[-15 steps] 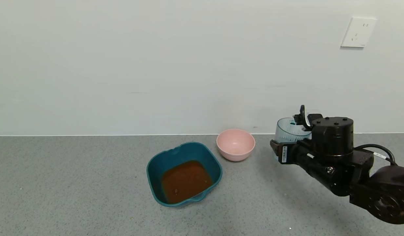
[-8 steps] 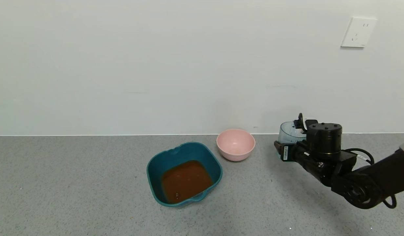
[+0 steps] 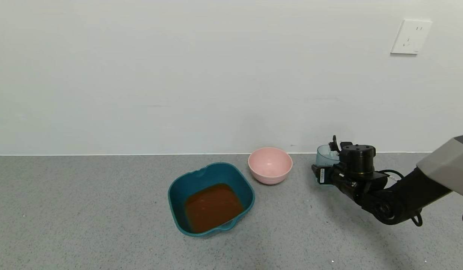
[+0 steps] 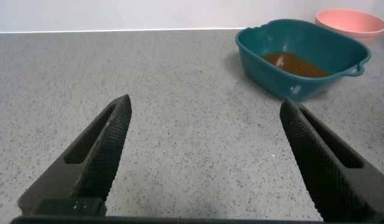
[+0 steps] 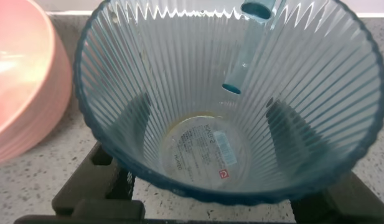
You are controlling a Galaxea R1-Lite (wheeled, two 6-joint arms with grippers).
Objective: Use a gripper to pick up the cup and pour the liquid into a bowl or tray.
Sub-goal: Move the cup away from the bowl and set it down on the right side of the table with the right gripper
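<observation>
Right gripper (image 3: 323,173) clamped on cup (image 3: 326,154); right wrist view alone shows cup (image 5: 226,102) drained. Left gripper (image 4: 204,155) fingers apart, basin (image 4: 302,57) with liquid (image 4: 294,64) ahead.

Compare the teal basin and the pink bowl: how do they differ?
The teal basin is rounded-square, while the pink bowl is round. The basin is the larger of the two. The basin holds reddish-brown liquid, whereas the pink bowl looks empty. The basin stands nearer the robot; the pink bowl sits closer to the wall. Both stand upright on the grey speckled counter.
</observation>
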